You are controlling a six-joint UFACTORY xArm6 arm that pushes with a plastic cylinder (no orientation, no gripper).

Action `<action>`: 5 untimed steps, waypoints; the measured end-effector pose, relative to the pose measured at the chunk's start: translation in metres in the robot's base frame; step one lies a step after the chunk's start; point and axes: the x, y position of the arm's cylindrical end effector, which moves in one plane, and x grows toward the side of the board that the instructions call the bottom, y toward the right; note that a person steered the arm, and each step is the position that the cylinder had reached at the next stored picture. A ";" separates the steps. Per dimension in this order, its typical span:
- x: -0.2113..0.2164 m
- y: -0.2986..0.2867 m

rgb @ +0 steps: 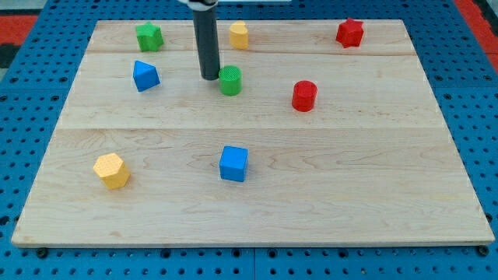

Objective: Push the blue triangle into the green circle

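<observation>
Our tip [210, 77], with no pincer to judge, sits between blue triangle [145, 75] leftward and green circle [229, 81] just right.

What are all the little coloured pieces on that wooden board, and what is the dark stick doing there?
green circle: one, green, upper middle, just right of the stick's end
blue triangle: one, blue, upper left
blue cube: one, blue, lower middle
green block: one, green, top left, shape unclear
yellow block: one, yellow, top middle
yellow block: one, yellow, lower left
red star: one, red, top right
red cylinder: one, red, right of centre
wooden board: one, pale wood, on a blue pegboard
my tip: one, dark rod end, between blue triangle and green circle, closer to the circle
</observation>
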 end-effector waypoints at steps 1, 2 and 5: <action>-0.011 -0.041; -0.032 -0.056; -0.029 -0.153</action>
